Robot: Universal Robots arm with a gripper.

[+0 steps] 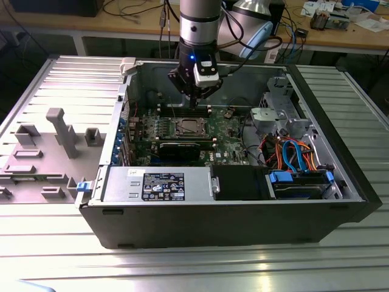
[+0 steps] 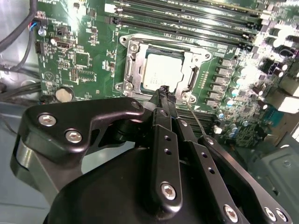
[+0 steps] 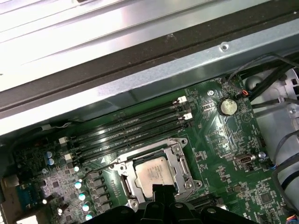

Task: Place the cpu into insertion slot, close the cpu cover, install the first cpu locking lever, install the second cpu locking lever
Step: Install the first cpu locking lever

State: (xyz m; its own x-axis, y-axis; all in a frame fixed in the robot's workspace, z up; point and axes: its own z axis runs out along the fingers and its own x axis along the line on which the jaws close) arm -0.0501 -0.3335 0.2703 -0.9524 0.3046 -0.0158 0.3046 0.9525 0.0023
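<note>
1. My black claw (image 1: 194,104), pinched narrow, hangs at twelve o'clock of the small silver-grey square cpu (image 1: 188,128).
2. It sits in the silver-rimmed insertion slot (image 2: 128,70).
3. Ribbed grey metal table (image 1: 182,267); wooden workbench (image 1: 364,35) at twelve o'clock.

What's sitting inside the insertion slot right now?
The cpu, silver top up, framed by the cpu cover. The pin field beneath is hidden by the chip.

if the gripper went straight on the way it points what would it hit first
Most likely the top of the cpu, inside the cpu cover's frame. Depth is unclear, so it might land on the cover's frame instead.
</note>
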